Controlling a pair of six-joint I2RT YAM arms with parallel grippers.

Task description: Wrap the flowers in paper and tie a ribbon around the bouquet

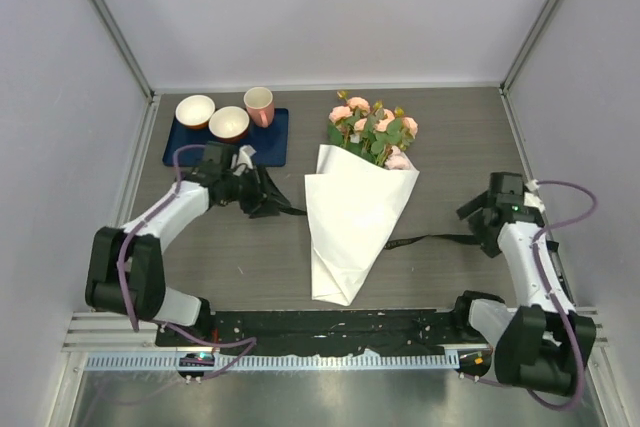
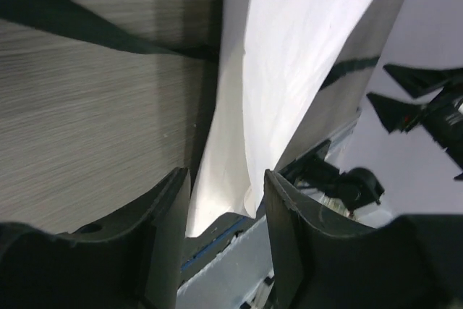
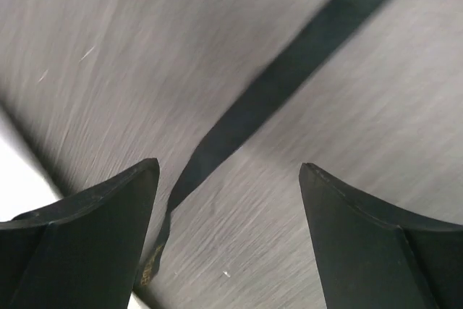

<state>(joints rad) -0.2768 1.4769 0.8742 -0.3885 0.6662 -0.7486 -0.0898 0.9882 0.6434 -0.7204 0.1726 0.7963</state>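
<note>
At the near edge of the worktop [image 1: 230, 257] stand both arm bases. The left arm [image 1: 160, 217] reaches up and inward, and the left jaws stand apart with nothing between them, just beside the left edge of the paper [image 1: 350, 217]. The right arm [image 1: 525, 257] reaches forward on the other side. The right jaws are spread wide above the ribbon [image 3: 289, 63], which lies flat on the wood beneath them, ungripped.

The bouquet [image 1: 355, 197] lies in the middle, between the two arms. The pointed end of its white cone is nearest, and the cone widens going away. The black ribbon runs across the worktop from each side and goes out of sight at the paper's edges. The cone's open far end holds the flowers [image 1: 370, 127], pink roses and green leaves spilling out of the top.

Farthest, at the left, a dark blue mat [image 1: 275, 147] carries two bowls [image 1: 195, 110], each showing a plain cream inside. An upright pink cup [image 1: 259, 105] is beside them; I cannot tell what is in it.
</note>
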